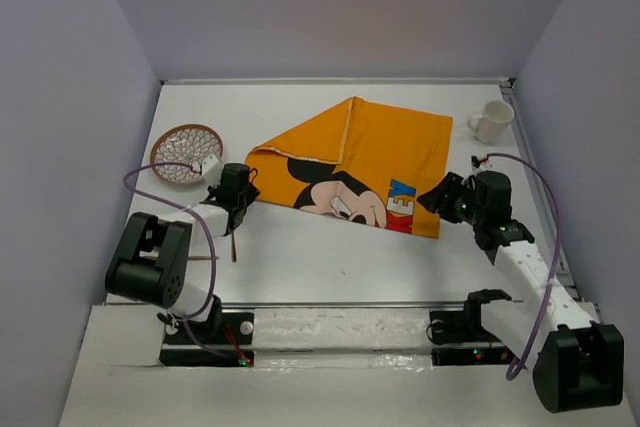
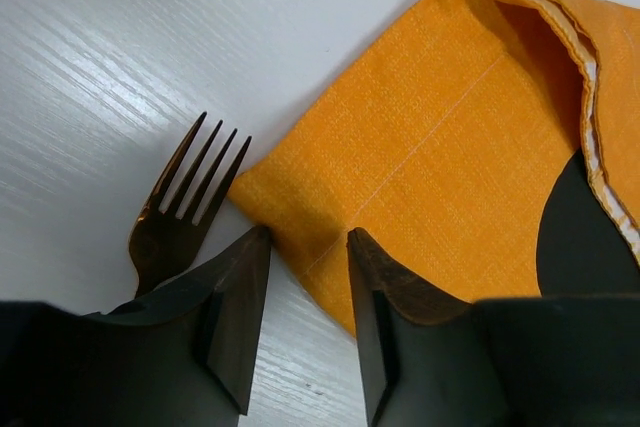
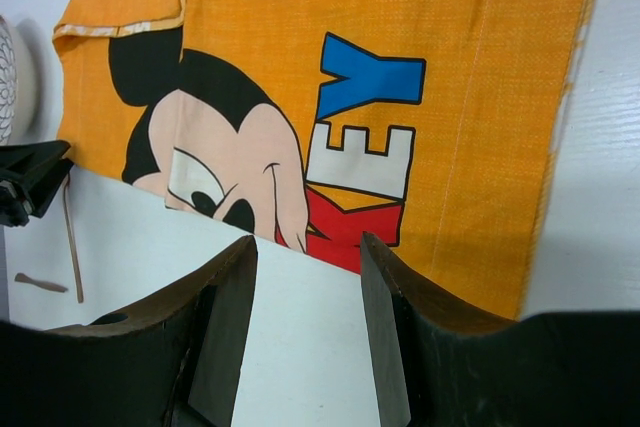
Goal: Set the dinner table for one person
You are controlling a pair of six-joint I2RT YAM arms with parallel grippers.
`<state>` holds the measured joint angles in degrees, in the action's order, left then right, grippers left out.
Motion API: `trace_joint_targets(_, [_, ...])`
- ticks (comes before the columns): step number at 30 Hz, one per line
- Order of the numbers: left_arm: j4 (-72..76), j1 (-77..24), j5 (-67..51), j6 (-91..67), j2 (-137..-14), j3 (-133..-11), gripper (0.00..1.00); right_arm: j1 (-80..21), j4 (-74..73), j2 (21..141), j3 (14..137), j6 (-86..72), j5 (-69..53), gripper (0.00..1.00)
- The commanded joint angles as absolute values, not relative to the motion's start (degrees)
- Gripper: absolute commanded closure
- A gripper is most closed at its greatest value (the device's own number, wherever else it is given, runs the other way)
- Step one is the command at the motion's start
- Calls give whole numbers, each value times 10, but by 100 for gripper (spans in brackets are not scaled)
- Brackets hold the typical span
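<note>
The white dinner table (image 1: 330, 262) holds an orange Mickey Mouse mat (image 1: 375, 147), lying askew with its left part folded over. My left gripper (image 1: 240, 203) is open, low at the mat's left corner; in the left wrist view the corner (image 2: 300, 197) lies between the fingertips of the gripper (image 2: 308, 247). A bronze fork (image 2: 172, 217) lies just left of it, its handle showing in the top view (image 1: 233, 243). My right gripper (image 1: 438, 197) is open and empty at the mat's near right corner, over the mat by its letters.
A patterned round plate (image 1: 186, 154) sits at the back left, just behind the left gripper. A white mug (image 1: 491, 121) stands at the back right. A second thin utensil (image 1: 204, 258) lies near the left arm. Grey walls enclose the table on three sides.
</note>
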<state>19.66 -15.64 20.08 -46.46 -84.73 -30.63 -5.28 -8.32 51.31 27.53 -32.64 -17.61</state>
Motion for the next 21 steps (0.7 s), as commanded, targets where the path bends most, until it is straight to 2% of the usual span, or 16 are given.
trace_joint_targets(1, [184, -154, 199, -482, -849, -328, 54, -54, -89, 498, 308, -328, -187, 48])
trace_joint_targets(10, [152, -154, 217, -481, -873, -358, 69, -54, -122, 452, 343, -335, -185, 48])
trace_joint_targets(11, [147, -154, 225, -480, -876, -361, 73, -54, -124, 448, 347, -334, -185, 47])
trace_joint_targets(12, [147, -154, 228, -478, -877, -361, 82, -54, -127, 446, 351, -333, -185, 47])
trace_joint_targets(15, [158, -154, 219, -469, -878, -361, 100, -54, -126, 453, 349, -328, -165, 43])
trace_joint_targets(21, [160, -177, 202, -425, -832, -381, 100, -54, -126, 487, 298, -355, -104, 34])
